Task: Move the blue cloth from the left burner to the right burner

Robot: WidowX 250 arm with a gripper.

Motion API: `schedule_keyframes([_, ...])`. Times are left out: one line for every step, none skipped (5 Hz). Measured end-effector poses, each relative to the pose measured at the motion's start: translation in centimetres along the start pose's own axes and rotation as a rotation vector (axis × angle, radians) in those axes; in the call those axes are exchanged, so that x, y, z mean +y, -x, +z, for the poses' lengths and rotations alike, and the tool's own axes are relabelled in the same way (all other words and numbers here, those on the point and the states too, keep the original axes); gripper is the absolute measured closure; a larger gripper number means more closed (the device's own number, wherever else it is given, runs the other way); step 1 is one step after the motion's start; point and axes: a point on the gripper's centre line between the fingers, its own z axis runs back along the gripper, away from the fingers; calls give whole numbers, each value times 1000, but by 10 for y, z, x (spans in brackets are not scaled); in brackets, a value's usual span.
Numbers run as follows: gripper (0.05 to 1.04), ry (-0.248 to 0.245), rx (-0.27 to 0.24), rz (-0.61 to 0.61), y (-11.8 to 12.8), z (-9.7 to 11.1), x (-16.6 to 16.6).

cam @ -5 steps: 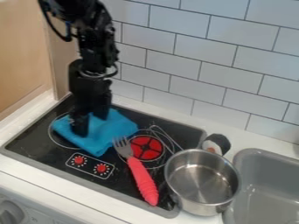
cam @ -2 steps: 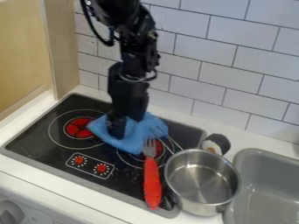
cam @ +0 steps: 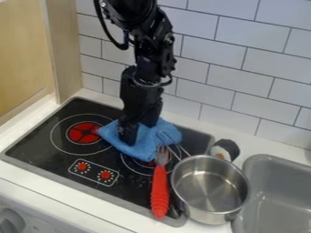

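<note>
Black jointed arm (cam: 152,54), looped cable (cam: 109,37), pale specks, maybe screws.

- Stove (cam: 36,145): left and centre of the frame
- Cloth (cam: 146,144): mid-frame, over the rear of the right burner (cam: 135,167), right of the left burner's (cam: 82,132) middle
- Fork (cam: 159,193): below the cloth, left of the pot (cam: 209,191)
- Sink (cam: 273,200): lower right, beyond the pot

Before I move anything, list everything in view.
Cloth: one, blue, partly over right burner
Fork: one, red handle, grey tines, stove's front right
Pot: one, silver, beside sink
Stove: one, black, left of sink
Burners: two, left one red, on stove
Dials: two, red, stove front
Small object: one, black and white, behind pot
Sink: one, grey, right
Knob: one, grey, lower left
Wall tiles: many, pale, back
Arm: one, black, from top
Gripper: one, black, at cloth
</note>
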Motion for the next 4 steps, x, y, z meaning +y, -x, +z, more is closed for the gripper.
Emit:
schedule_keyframes([85, 4, 0, -4, 1, 1, -1])
schedule_keyframes([85, 2, 8, -2, 3, 0, -1])
schedule_keyframes([85, 4, 11, -3, 3, 1, -1])
schedule_keyframes([85, 10, 13, -1, 3, 2, -1])
